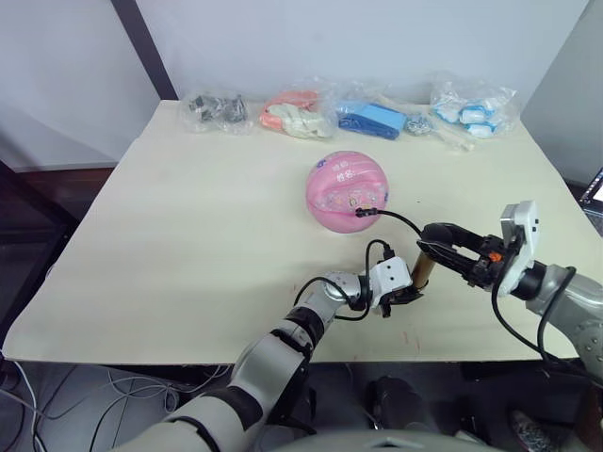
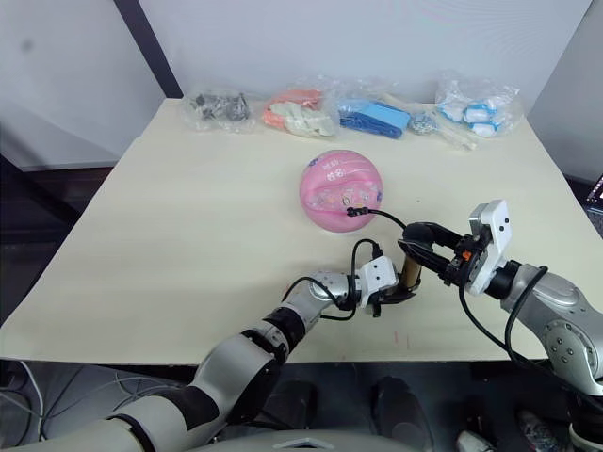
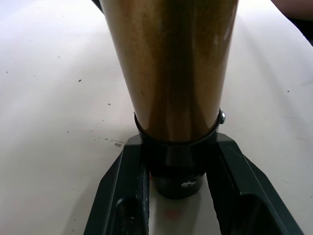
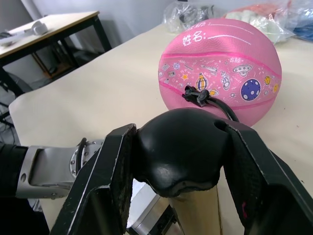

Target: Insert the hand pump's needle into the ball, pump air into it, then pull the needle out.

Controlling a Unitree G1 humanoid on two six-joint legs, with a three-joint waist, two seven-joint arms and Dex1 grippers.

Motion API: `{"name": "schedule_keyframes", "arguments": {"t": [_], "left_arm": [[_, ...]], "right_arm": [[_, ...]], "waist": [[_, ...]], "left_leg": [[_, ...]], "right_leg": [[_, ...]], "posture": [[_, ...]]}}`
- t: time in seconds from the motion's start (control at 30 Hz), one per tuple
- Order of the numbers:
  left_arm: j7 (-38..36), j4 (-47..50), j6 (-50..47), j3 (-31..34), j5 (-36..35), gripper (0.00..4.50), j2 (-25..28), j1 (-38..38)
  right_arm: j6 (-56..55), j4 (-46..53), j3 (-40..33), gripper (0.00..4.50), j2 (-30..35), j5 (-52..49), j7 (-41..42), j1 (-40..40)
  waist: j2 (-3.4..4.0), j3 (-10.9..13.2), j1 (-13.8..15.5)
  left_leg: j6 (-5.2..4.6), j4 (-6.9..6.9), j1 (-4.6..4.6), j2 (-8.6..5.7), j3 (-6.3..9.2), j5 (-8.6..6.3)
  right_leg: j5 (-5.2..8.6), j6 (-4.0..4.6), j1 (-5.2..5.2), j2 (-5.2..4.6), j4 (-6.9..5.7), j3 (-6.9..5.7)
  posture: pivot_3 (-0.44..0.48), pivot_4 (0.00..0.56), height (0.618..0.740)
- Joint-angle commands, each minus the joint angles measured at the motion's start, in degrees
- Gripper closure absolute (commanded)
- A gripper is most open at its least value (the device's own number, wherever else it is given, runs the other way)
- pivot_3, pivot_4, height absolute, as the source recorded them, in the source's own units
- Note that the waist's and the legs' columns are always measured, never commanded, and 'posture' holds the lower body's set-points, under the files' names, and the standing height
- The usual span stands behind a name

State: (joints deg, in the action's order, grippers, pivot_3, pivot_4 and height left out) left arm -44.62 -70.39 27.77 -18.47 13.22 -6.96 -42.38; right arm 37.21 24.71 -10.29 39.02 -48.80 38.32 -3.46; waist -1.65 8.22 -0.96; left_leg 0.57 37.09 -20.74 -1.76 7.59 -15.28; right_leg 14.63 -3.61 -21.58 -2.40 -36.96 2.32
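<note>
The pink ball point(image 1: 347, 190) rests on the cream table point(image 1: 188, 245), right of centre. The needle's black fitting point(image 1: 362, 213) sits against the ball's near side, its pin hidden inside the ball. From it a thin black hose point(image 1: 400, 219) curves down to the hand pump point(image 1: 422, 273), which I hold above the table near the front edge. My left gripper point(image 1: 403, 294) is shut on the pump's black bottom cap point(image 3: 176, 176), low over the table. My right gripper point(image 4: 181, 132) is shut on the black handle point(image 4: 178, 147) at the top of the gold cylinder point(image 3: 173, 68).
Several clear plastic bags line the table's far edge: dark parts point(image 1: 217, 109), orange and white items point(image 1: 294, 113), blue items point(image 1: 377, 119), and white-blue items point(image 1: 473, 111). The front edge runs just in front of the pump.
</note>
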Motion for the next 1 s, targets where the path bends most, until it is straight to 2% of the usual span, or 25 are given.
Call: {"name": "schedule_keyframes", "arguments": {"t": [0.03,0.2,0.3,0.63,0.83,1.0], "left_arm": [[-0.4,-2.9,-2.4,-1.7,2.5,3.40,0.5,1.9],[-0.2,-3.0,-2.5,-1.7,2.6,3.40,0.3,2.1],[-0.1,-3.0,-2.5,-1.8,2.6,3.40,0.3,2.2],[-0.2,-3.0,-2.4,-1.9,2.7,3.40,0.5,2.3],[-0.3,-2.9,-2.3,-1.9,2.8,3.40,0.5,2.3],[-0.3,-2.8,-2.4,-2.0,2.6,3.40,0.6,2.2]], "right_arm": [[5.3,-0.1,-4.4,2.45,3.0,-4.5,-1.3,-3.9],[10.9,0.9,-9.7,2.45,8.0,-12.4,-2.5,-11.9],[14.2,-0.4,-12.8,2.45,11.3,-18.3,-3.7,-17.7],[19.8,-4.9,-15.0,2.45,20.3,-25.6,-4.9,-29.7],[20.8,-6.8,-15.2,2.45,20.3,-28.6,-6.9,-34.1],[20.6,-5.2,-15.7,2.45,17.9,-28.4,-7.8,-29.9]], "waist": [[0.06,0.1,0.0],[0.50,0.5,0.1],[0.51,0.5,0.1],[0.49,0.6,0.1],[0.56,0.7,0.1],[0.57,0.7,0.2]], "left_leg": [[0.00,0.00,-0.02,-0.01,-0.01,0.00],[-0.01,0.01,-0.16,-0.03,0.00,0.00],[-0.01,0.03,-0.16,-0.05,-0.03,0.00],[-0.01,0.03,-0.31,-0.04,-0.01,0.01],[-0.02,0.05,-0.47,-0.03,-0.04,0.01],[-0.02,0.21,-1.12,-0.05,-0.03,0.02]], "right_leg": [[0.00,0.00,-0.01,-0.01,0.00,0.01],[-0.01,0.01,-0.10,-0.04,0.01,0.01],[-0.01,0.00,-0.10,-0.08,0.01,0.03],[-0.02,0.00,-0.19,-0.15,0.03,-0.01],[-0.06,0.01,-0.35,-0.19,0.03,0.02],[-0.24,0.18,-0.99,-0.23,-0.07,0.03]], "posture": [[0.000,0.150,0.740],[0.000,0.150,0.740],[0.000,0.150,0.740],[0.000,0.150,0.740],[0.000,0.150,0.740],[0.000,0.150,0.740]]}}
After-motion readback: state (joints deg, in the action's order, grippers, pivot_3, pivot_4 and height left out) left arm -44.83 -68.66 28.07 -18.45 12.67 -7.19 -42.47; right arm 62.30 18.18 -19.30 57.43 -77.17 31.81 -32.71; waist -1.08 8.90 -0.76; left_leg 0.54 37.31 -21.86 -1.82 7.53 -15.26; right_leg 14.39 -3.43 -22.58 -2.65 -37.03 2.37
